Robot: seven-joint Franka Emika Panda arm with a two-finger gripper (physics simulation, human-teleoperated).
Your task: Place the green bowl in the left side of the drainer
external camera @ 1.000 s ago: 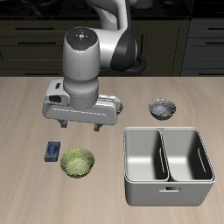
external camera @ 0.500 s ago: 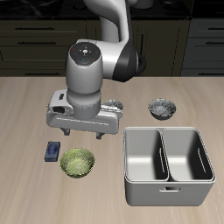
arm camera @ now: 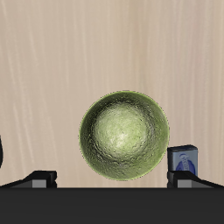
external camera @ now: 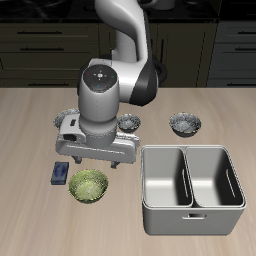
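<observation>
Spread wide and holding nothing, the pincer (external camera: 97, 165) hangs above the surface (external camera: 30, 130), its 2 fingertips (arm camera: 40, 178) standing apart on either side of the green bowl (arm camera: 125, 136) as the wrist view shows. That bowl (external camera: 88, 185) sits upright on the wood near the surface's front edge, directly under the pincer, with no finger touching it that I can see. Just beside it lies a small dark blue block (external camera: 60, 173), apart from the rim. The drainer (external camera: 191, 207) rests farther along the front edge, well clear of the green bowl, both of its 2 compartments bare. Farther back, a grey speckled bowl (external camera: 186, 124) stands near the drainer's far wall, and 2 more grey bowls (external camera: 130, 122) peek out from behind the arm.
</observation>
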